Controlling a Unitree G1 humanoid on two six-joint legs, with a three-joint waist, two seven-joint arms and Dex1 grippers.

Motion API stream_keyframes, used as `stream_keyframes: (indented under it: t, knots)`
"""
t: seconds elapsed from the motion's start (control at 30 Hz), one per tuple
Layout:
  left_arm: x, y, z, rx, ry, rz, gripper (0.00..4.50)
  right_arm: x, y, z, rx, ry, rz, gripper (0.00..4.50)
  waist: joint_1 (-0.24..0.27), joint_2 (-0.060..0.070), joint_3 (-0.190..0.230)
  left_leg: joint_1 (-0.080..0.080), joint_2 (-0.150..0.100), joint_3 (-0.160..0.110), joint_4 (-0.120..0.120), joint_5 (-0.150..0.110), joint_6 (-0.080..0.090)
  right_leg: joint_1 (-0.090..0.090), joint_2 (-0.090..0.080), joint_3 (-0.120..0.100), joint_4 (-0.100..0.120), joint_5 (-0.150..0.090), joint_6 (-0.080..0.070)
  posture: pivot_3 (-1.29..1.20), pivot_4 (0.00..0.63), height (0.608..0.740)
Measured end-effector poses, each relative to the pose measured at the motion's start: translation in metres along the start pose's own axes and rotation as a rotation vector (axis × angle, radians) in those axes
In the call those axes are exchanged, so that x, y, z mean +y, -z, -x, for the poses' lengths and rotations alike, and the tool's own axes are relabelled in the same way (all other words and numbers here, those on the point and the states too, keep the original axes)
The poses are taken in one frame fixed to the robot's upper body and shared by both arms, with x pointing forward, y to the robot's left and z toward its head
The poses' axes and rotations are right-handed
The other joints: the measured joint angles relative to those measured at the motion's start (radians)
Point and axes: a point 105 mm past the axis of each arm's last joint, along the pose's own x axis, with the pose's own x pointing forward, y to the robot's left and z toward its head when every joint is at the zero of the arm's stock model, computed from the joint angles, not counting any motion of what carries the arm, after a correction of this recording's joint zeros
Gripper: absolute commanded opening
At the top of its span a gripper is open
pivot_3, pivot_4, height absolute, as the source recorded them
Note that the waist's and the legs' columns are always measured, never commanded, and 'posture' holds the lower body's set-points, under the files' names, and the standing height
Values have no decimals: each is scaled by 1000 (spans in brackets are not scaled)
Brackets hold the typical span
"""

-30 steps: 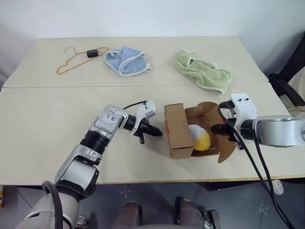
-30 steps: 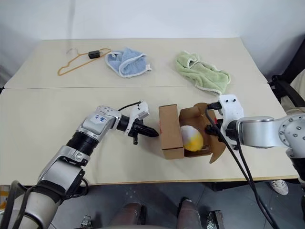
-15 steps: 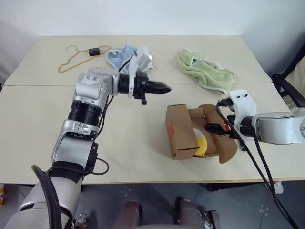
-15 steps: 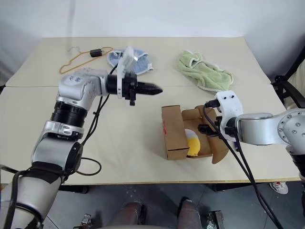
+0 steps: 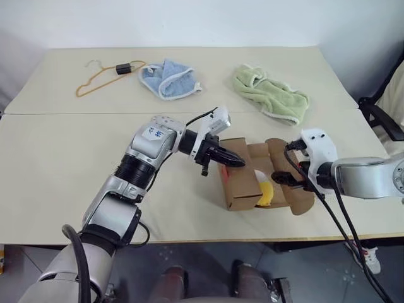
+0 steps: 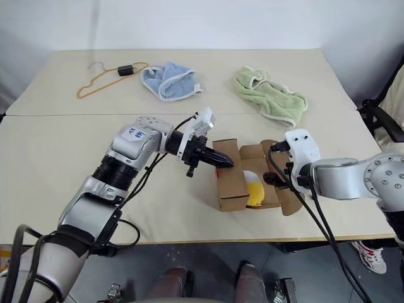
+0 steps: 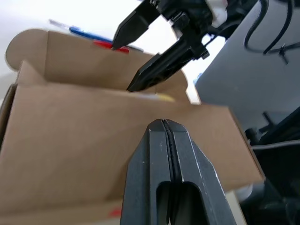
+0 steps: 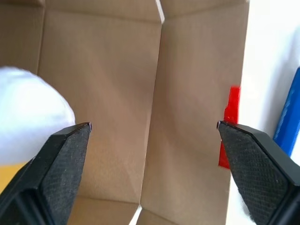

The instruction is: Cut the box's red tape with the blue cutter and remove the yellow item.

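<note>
The brown box [image 5: 243, 183] lies on its side on the near table, its flaps open toward my right arm. The yellow item [image 5: 267, 192], yellow and white, sits inside the opening. My left gripper [image 5: 237, 163] is shut and empty, its tip over the box's top panel [image 7: 93, 136]. My right gripper [image 5: 288, 179] is open at the flaps, its fingers spread wide over the inside of the box [image 8: 112, 93]. The red tape [image 8: 230, 125] sticks to a flap's edge, and the blue cutter [image 8: 287, 117] lies just past it on the table.
On the far table lie an orange wire hanger [image 5: 101, 77] with a black clip, a blue cloth [image 5: 168, 79] and a green towel [image 5: 268, 93]. The table's front edge [image 5: 189, 238] runs close below the box.
My left gripper, still shut, has risen from beside the box's closed end and swung right, ending over the box's top. The right gripper has stayed at the flaps.
</note>
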Motion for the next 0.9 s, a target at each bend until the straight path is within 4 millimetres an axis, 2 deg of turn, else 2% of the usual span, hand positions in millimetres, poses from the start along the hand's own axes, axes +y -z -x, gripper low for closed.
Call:
stream_keyframes:
  t: [0.17, 0.37, 0.6, 0.8, 0.9]
  knots:
    - [-3, 13, 19, 31, -21, -9, 0, 0, 0, 5, -8, -5, -43, 4477, 0, 1, 0, 1, 0, 0, 0, 0, 0, 1, 0, 0, 0, 0, 0, 0, 150, 740]
    - [-4, 25, 32, 58, -49, -9, 0, 2, 2, 3, -35, -66, -131, 4477, 6, 0, -1, 8, 0, 0, 0, 0, 0, 9, 0, 0, 0, 0, 0, 0, 150, 740]
    - [-3, 30, 29, 51, -63, -11, 0, -7, 14, 0, 2, -92, -163, 4477, 19, 1, -1, 15, 0, 0, 0, -1, 2, 16, 0, 1, -1, 0, 0, 0, 150, 740]
    - [-1, 31, 23, 34, -64, -22, 0, -6, -10, 19, -83, -125, -102, 4477, 29, 3, -2, 16, 0, -1, 0, -1, 2, 17, 0, 0, -1, 0, 0, 0, 150, 740]
    - [0, 32, 22, 30, -64, -25, 0, -1, -11, 20, -86, -147, -83, 4477, 32, 3, -2, 16, 0, -1, 0, -1, 2, 18, 0, 0, -2, 0, 0, 0, 150, 740]
